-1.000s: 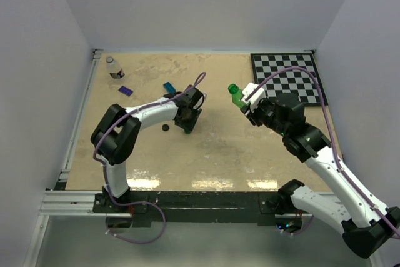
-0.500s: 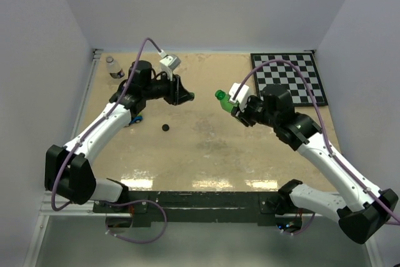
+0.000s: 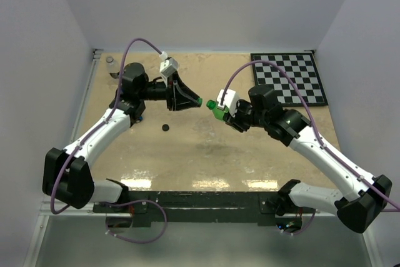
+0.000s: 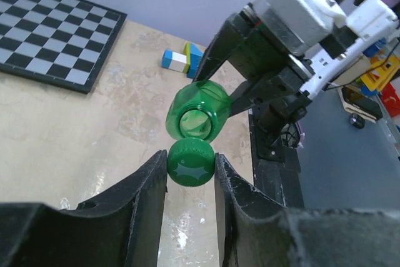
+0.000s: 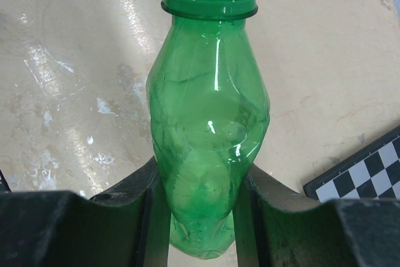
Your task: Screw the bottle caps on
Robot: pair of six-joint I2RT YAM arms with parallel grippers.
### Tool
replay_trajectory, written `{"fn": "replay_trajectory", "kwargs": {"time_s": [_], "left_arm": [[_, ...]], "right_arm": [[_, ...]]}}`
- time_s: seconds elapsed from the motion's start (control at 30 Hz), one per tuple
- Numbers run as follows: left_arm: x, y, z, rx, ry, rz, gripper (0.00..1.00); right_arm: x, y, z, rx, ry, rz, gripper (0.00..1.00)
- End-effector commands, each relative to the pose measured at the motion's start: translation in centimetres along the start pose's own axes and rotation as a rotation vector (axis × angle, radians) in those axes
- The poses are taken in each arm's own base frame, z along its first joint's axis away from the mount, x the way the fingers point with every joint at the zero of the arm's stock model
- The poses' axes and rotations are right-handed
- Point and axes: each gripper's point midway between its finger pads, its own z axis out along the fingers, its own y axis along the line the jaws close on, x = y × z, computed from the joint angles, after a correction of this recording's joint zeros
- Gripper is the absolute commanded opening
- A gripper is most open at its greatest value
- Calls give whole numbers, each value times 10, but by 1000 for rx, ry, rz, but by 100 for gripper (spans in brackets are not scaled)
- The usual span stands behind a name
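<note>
My left gripper [image 3: 195,100] is shut on the green cap [image 3: 199,101] and holds it in the air above the table's middle. In the left wrist view the cap [image 4: 191,162] sits between my fingertips [image 4: 191,166], just below the open mouth of the green bottle [image 4: 199,117]. My right gripper [image 3: 224,114] is shut on the green bottle [image 3: 213,106], which is tilted with its neck toward the cap. In the right wrist view my fingers clamp the lower body of the bottle [image 5: 209,129]. The black cap [image 3: 165,127] lies on the table. The clear bottle [image 3: 110,62] stands at the back left, partly hidden.
A checkerboard [image 3: 289,78] lies at the back right, also in the left wrist view [image 4: 50,48]. Blue and white bricks [image 4: 181,59] lie on the table beyond the bottle. Walls close in the table on three sides.
My left arm has lifted off the table with the green cap and swung toward the centre. My right arm has brought the green bottle left and lower, so cap and bottle mouth nearly meet.
</note>
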Motion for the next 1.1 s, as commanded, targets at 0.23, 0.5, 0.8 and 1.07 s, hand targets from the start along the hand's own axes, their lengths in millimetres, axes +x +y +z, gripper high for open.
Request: {"fn": "replay_trajectory", "kwargs": {"time_s": [0.23, 0.5, 0.8, 1.07], "left_arm": [[-18, -19, -6, 86, 60, 127, 0], [-18, -22, -7, 78, 102, 73, 0], [-1, -21, -4, 76, 186, 43, 0], [-6, -22, -3, 83, 186, 54, 0]], "right_arm": [[-26, -4, -6, 16, -12, -73, 2], [-30, 1, -4, 16, 4, -101, 1], [-39, 3, -3, 25, 4, -147, 0], [-38, 9, -2, 18, 17, -162, 0]]}}
